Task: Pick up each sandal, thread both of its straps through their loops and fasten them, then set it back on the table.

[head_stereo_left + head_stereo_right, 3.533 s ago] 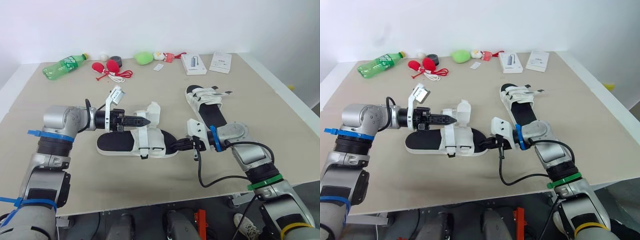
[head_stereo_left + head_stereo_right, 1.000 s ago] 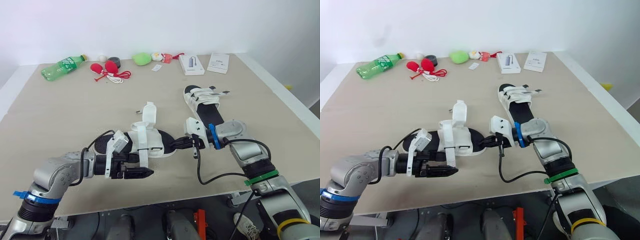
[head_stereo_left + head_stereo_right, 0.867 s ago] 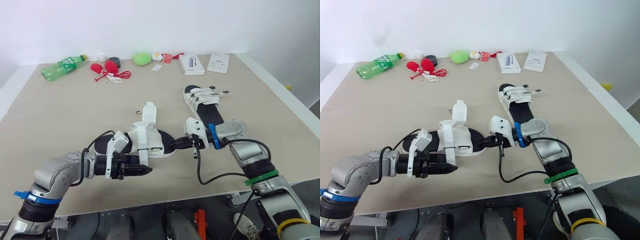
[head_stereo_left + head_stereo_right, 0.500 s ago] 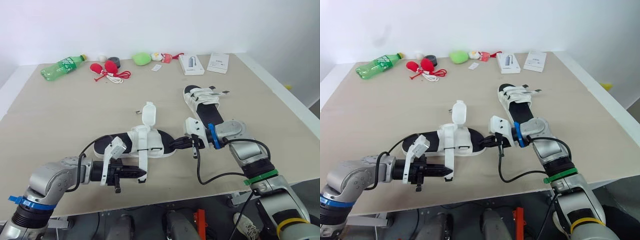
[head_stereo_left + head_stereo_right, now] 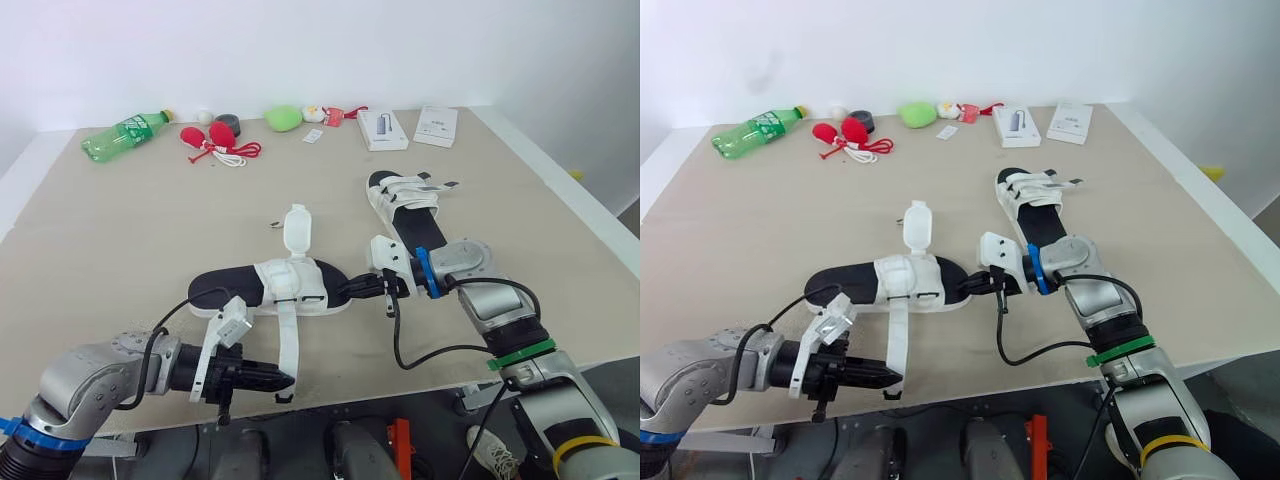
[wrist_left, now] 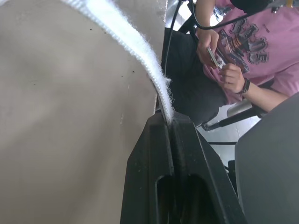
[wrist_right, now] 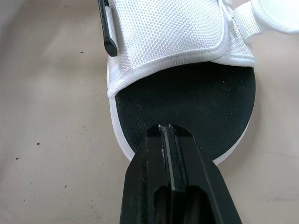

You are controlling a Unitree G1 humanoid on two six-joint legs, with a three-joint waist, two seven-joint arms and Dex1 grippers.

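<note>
The near sandal [image 5: 222, 292] lies flat near the middle of the table [image 5: 110, 240], lengthwise along the front edge. One white strap [image 5: 288, 340] runs from its upper straight to the front edge. The other strap [image 5: 297, 226] stands up on the side facing the back edge.

- Left gripper [image 5: 284, 380] – at the front edge, clamped on the end of the front strap. The left wrist view shows the strap caught between the closed fingers [image 6: 150, 154].
- Right gripper [image 5: 346, 293] – fingers closed together, tips resting on the black footbed at the sandal's right end, just inside the white rim.

The second sandal [image 5: 408, 205] lies flat nearer the right edge, apart from both grippers, lengthwise toward the back edge. A bottle [image 5: 125, 133] lies at the back left corner.
</note>
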